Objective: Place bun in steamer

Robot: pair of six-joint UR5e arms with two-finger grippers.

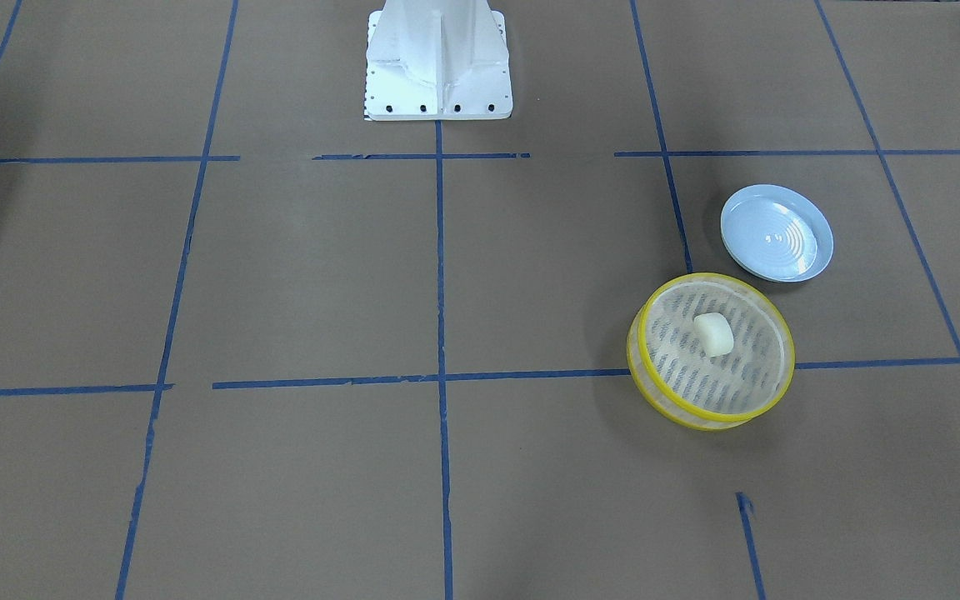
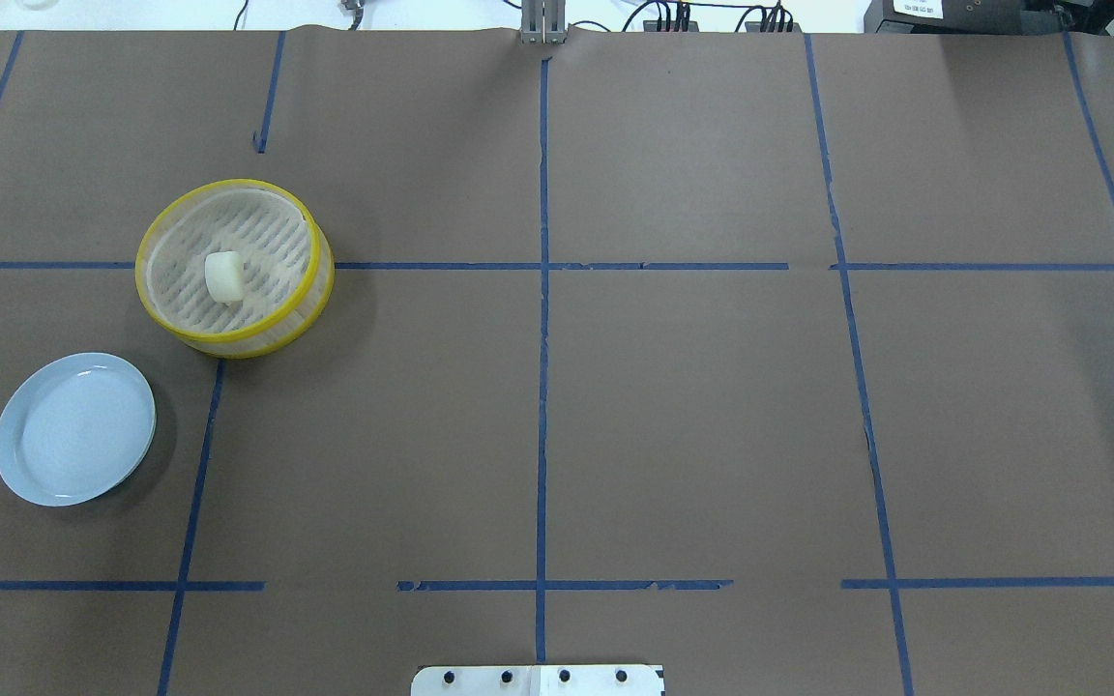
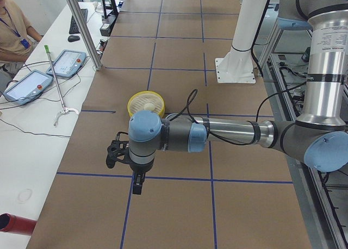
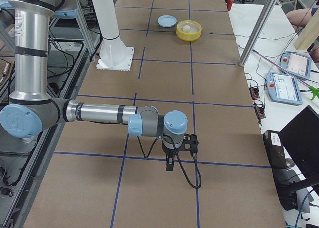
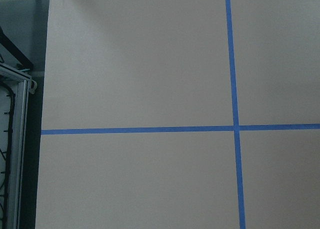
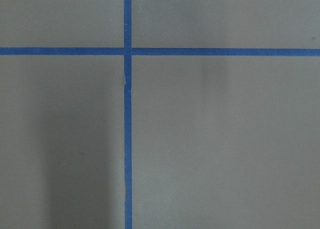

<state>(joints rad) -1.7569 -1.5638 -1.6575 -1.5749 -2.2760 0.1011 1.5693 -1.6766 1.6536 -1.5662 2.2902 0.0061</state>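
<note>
The bun (image 1: 713,333) is a small cream-white lump lying on the slotted floor of the steamer (image 1: 742,379), a round basket with yellow rims. Both also show in the overhead view, the bun (image 2: 224,276) inside the steamer (image 2: 272,237) at the table's left. Neither gripper shows in the overhead or front views. The left gripper (image 3: 138,185) hangs above the table's near end in the left side view, well away from the steamer (image 3: 145,103). The right gripper (image 4: 170,164) hangs above the opposite end. I cannot tell whether either is open or shut. Both wrist views show brown table and blue tape, the left one also a metal frame.
An empty pale blue plate (image 2: 73,428) lies next to the steamer, toward the robot. The white robot pedestal (image 1: 438,67) stands at the table's robot-side edge. Control tablets (image 3: 32,80) and a seated person (image 3: 13,26) are at a side bench.
</note>
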